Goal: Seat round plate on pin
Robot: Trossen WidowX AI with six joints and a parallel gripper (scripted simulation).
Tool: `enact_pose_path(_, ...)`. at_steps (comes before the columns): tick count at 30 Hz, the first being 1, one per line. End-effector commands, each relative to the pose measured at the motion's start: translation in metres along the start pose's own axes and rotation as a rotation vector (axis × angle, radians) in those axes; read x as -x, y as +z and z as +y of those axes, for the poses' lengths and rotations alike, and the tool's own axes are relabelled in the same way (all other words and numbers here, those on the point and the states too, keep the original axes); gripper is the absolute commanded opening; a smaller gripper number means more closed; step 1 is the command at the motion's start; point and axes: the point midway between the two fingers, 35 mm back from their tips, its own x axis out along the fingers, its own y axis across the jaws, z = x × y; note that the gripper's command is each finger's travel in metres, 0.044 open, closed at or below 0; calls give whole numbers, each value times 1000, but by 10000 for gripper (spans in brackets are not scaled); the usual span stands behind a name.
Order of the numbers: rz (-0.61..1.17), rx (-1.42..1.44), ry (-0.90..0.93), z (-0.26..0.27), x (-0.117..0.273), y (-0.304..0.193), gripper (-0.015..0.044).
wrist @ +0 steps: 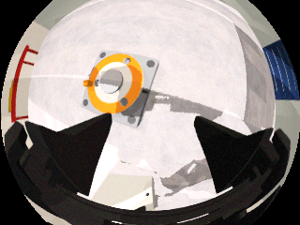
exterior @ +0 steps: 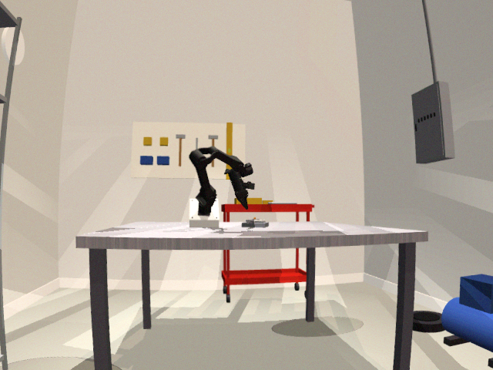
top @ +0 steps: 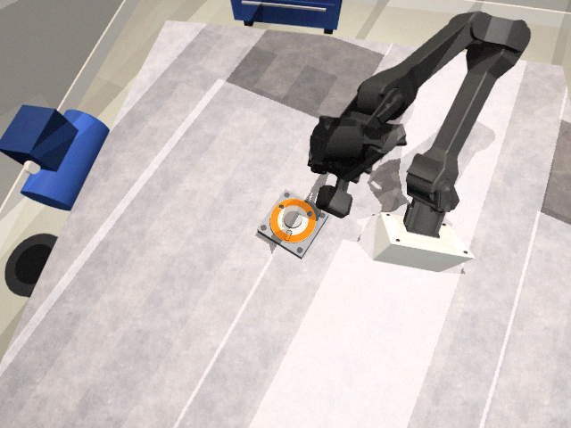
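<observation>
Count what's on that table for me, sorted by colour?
Orange: 1, round plate
Grey: 1, square base
Black: 1, robot arm with open gripper
White: 1, arm's mounting block
Total: 4
</observation>
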Motion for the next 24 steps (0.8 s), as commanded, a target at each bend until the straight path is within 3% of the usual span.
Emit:
enact_pose_path(1, 3, 1, 0, 1, 0, 1, 374)
enact_pose_path(15, 224, 72, -22, 70, -14, 57, 6)
enact_pose_path(24, 350, 103, -52, 120, -40, 72, 0)
